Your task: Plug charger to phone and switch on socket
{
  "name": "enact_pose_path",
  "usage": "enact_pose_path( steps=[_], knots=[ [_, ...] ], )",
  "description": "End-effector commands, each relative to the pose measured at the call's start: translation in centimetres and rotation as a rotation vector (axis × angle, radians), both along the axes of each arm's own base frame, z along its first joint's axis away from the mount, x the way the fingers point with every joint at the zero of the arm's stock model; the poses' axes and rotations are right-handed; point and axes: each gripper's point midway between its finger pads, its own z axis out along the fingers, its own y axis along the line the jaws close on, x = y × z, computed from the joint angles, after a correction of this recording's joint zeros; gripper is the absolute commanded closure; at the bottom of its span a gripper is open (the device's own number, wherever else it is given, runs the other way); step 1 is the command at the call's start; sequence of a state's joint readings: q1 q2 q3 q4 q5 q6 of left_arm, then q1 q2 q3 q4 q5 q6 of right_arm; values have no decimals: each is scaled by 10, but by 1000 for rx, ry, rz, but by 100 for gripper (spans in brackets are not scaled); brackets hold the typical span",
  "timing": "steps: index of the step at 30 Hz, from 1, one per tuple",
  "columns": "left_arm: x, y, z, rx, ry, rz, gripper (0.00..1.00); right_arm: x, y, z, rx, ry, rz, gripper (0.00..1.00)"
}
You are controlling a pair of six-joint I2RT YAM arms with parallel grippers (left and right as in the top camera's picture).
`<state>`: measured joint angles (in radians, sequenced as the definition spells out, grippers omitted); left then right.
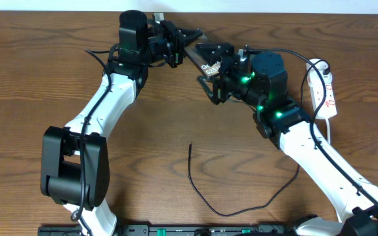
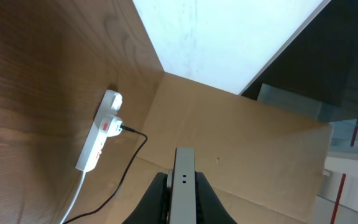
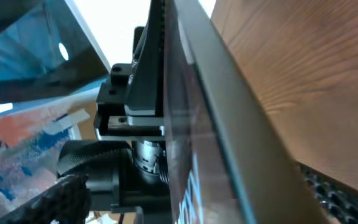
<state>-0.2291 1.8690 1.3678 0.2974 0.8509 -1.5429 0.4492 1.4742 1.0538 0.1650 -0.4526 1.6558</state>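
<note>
Top centre of the wooden counter (image 1: 31, 65): both arms converge on the flat bronze-brown smartphone, the phone (image 1: 194, 58). It seems to be held clear of the wood, with its long axis running on a diagonal from the left gripper (image 1: 179, 49) down-right to the right gripper (image 1: 210, 65).

Left wrist view: the phone (image 2: 184, 165) is edge-on, a thin grey slab with two small holes. The left gripper (image 2: 184, 190) is clamped narrow, and its black fingers (image 2: 157, 196) press either face.

Right wrist view: the phone (image 3: 194, 118) fills the frame as a dark slanting edge. The right gripper is wide open and not gripping the phone.

The long thin black cable, the charger (image 1: 222, 211), lies loose on the counter between the two arms, well apart from both grippers on the base side. Its free connector tip (image 1: 190, 145) points roughly toward the phone. The rest loops back under the right forearm.

The small white oblong power strip with red marks, the socket (image 1: 323, 88), lies just outside the right arm, with its long axis running near to far. In the left wrist view a black lead is already plugged into the socket (image 2: 98, 140).

Judgement: the tip must be fetched from below and brought up along the phone's diagonal. The right arm looks the freer one for that job, and it is also nearer the switch.
</note>
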Motion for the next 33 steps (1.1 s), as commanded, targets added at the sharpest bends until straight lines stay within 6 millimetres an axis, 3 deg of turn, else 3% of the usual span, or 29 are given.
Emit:
enact_pose_path(
  steps=[1,3,6,9,12,18,20,22,24,26,33],
  knots=[
    [8,19,22,4,-81,27,93,-3,2,13,-4,-50,36,1],
    [15,43,23,21,-115,47,93,-4,1,14,-15,-71,58,1],
    [23,108,27,65,-227,50,93,-14,1,17,-65,-186,191,1],
    [15,146,32,73,-298,11,93,-14,-2,16,-155,-322,232,1],
    [-2,168,38,82,-409,-83,93,-20,-4,-6,-244,-307,268,1],
    [-26,176,45,93,-582,-220,93,-31,-28,-63,-519,-130,264,1],
    [-30,174,46,103,-638,-252,93,-47,-47,-82,-698,-52,344,1],
    [-31,174,46,105,-646,-256,92,-74,-79,-111,-940,62,478,1],
    [-32,174,46,103,-646,-260,93,-92,-93,-126,-1028,109,548,1],
    [-32,174,45,101,-642,-259,92,-106,-96,-131,-1026,169,579,1],
    [-32,174,45,114,-668,-261,93,-99,-64,-127,-980,129,550,1]
  ],
)
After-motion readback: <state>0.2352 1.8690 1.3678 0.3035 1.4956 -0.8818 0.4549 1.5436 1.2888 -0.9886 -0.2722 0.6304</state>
